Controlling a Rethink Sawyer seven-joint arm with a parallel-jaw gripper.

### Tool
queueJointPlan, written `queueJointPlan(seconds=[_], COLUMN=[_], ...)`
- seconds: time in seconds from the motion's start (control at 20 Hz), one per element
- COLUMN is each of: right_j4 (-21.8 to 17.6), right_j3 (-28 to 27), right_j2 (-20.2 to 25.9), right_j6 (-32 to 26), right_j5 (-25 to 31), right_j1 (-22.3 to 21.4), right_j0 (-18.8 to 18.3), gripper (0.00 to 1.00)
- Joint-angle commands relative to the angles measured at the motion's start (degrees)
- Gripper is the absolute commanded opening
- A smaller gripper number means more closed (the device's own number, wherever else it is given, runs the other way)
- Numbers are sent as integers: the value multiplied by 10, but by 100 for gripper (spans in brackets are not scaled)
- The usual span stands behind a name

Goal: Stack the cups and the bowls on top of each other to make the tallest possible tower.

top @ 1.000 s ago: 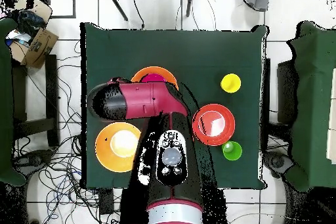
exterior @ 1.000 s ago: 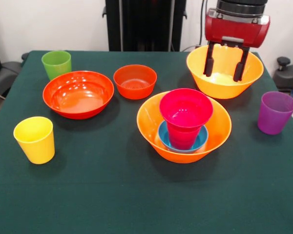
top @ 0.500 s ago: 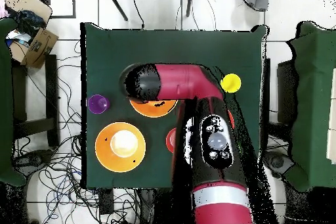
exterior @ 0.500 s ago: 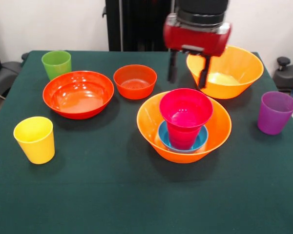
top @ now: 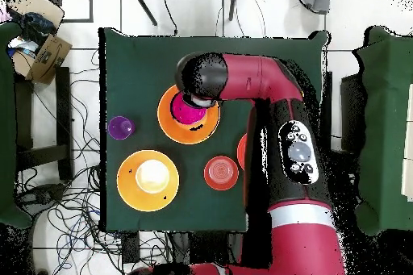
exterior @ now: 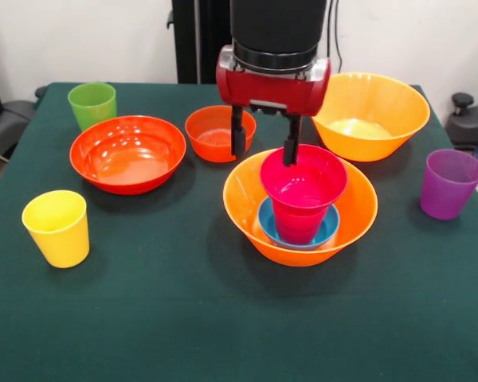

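Just below my jaws, which stand apart and carry nothing, sits the tower: a large orange bowl holding a small blue bowl, with the crimson-pink cup standing upright in that. One finger hangs right at the far rim of the cup, and from the front I cannot tell whether it touches or only overlaps it; the other finger hangs off the cup, over the gap between the tower's bowl and the small red-orange bowl just behind the jaws. My worry is that offset. If I descend from here, the near finger could land on the cup's rim rather than beside it, tip the cup in its blue seat, or shove the whole nest across the bench. A sideways move at this height could clip the same rim. The other pieces are spread out: the second large orange bowl off to one side of the jaws, the purple cup further that way, the wide red-orange bowl to the other side, with the green cup and yellow cup well apart beyond it. Smooth tapered plastic will slip if gripped unevenly, I judge, so I'd want clearance above the cup before travelling anywhere.
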Motion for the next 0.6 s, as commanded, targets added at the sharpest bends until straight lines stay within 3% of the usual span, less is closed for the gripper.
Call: queueJointPlan(seconds=[0.05, 0.35, 0.6], right_j4=[-37, -49, -56], right_j3=[-39, -41, -14], right_j2=[84, 103, 123], right_j6=[-193, -252, -280], right_j5=[105, 142, 117], right_j1=[36, 42, 40], right_j0=[-2, -22, -48], gripper=[100, 100, 100])
